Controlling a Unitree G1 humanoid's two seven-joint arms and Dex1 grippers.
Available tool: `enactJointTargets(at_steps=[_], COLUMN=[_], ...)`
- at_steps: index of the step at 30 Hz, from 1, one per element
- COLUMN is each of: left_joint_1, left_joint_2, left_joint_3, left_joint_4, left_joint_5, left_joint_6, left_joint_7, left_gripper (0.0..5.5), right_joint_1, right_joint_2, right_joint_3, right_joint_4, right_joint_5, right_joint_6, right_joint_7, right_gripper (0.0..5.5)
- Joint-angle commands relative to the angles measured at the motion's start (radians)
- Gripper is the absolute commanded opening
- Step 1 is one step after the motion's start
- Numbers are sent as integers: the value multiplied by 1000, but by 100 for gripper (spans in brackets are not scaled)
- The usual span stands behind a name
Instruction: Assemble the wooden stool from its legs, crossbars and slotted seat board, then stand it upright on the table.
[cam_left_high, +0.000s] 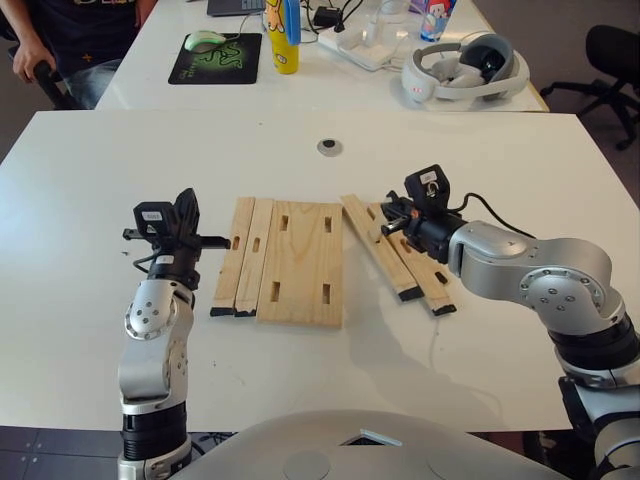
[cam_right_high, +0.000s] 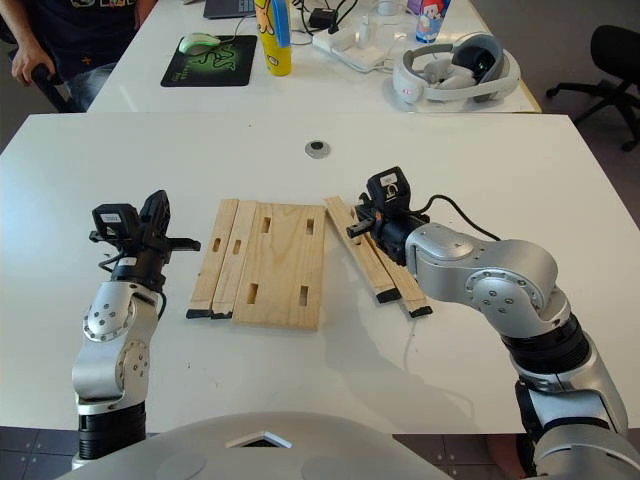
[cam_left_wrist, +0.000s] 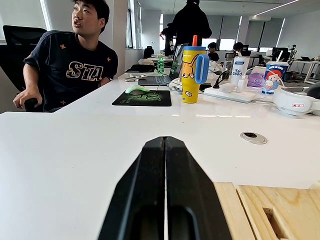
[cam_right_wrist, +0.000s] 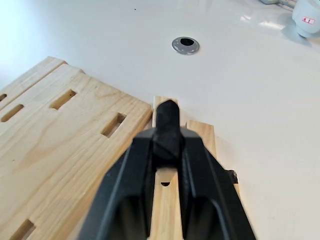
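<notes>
The slotted seat board lies flat at the middle of the white table. Two narrow slotted slats lie side by side against its left edge. To its right, two wooden legs with black ends lie at an angle. My right gripper hovers low over the far part of these legs, pointing toward the board; in the right wrist view the right gripper is above a leg, beside the board. My left gripper is shut and empty just left of the slats, its fingers pressed together.
A round cable grommet sits in the table beyond the board. A second table behind carries a mouse pad, a yellow tumbler and a headset. Bare tabletop lies in front of the parts and at both sides.
</notes>
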Motion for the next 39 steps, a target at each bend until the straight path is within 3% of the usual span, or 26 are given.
enactJointTargets(at_steps=[1, 6, 9, 10, 14, 22, 30, 35, 39], left_joint_1=[-8, -28, -40, -45, -48, -57, -65, -23, -11], left_joint_2=[7, 6, 7, 9, 9, 10, 15, 8, 7], left_joint_3=[-6, -7, -6, -4, 5, 16, 16, 35, 39], left_joint_4=[16, 38, 48, 52, 55, 61, 66, 32, 27], left_joint_5=[5, 7, 8, 7, 5, 4, 8, 10, 9], left_joint_6=[2, -9, -14, -16, -19, -24, -27, -29, -30], left_joint_7=[-6, -8, -10, -12, -12, -13, -15, 1, 3], left_gripper=[0, 0, 0, 0, 0, 0, 0, 0, 0], right_joint_1=[93, 142, 129, 117, 65, 27, -84, 46, 117], right_joint_2=[1, 34, 103, 130, 200, 233, 341, 95, 16], right_joint_3=[53, 60, -4, -36, -114, -167, -341, -466, -488], right_joint_4=[48, 118, 116, 105, 82, 73, 49, 78, 92], right_joint_5=[-121, -246, -296, -307, -362, -434, -472, -368, -360], right_joint_6=[54, 41, -28, -57, -123, -125, -280, -77, -15], right_joint_7=[87, 188, 213, 217, 247, 346, 340, 566, 663], right_gripper=[42, 42, 42, 79, 123, 123, 123, 179, 242])
